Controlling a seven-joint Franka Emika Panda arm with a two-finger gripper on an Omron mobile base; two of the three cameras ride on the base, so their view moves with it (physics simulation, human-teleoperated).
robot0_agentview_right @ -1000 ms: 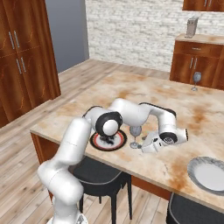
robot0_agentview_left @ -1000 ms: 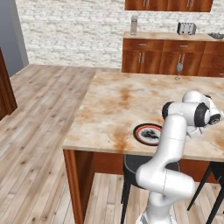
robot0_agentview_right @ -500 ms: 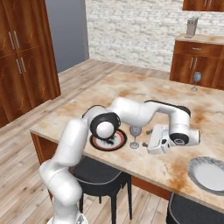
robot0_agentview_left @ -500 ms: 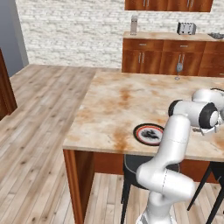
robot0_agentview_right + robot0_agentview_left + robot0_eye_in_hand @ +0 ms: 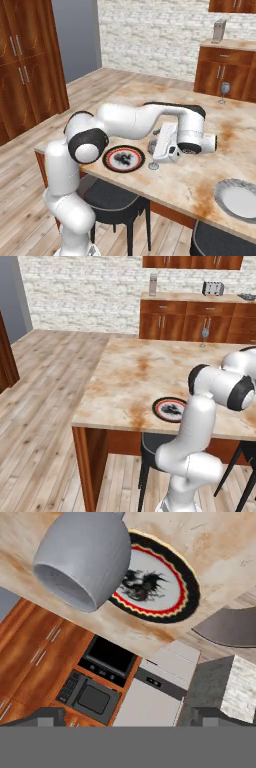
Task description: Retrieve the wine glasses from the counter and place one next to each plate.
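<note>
Second wine glass (image 5: 225,91) at counter's (image 5: 200,175) far edge

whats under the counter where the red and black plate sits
A dark round stool stands tucked beneath the counter, just below the red-and-black plate. The slab's overhang and the robot's arm cover the rest of the space there, so anything further in cannot be seen.

The gripper (image 5: 159,148) has risen slightly, close beside the wine glass (image 5: 153,153) in the right base view, leaving it standing free beside the red-rimmed plate (image 5: 123,159).
</note>
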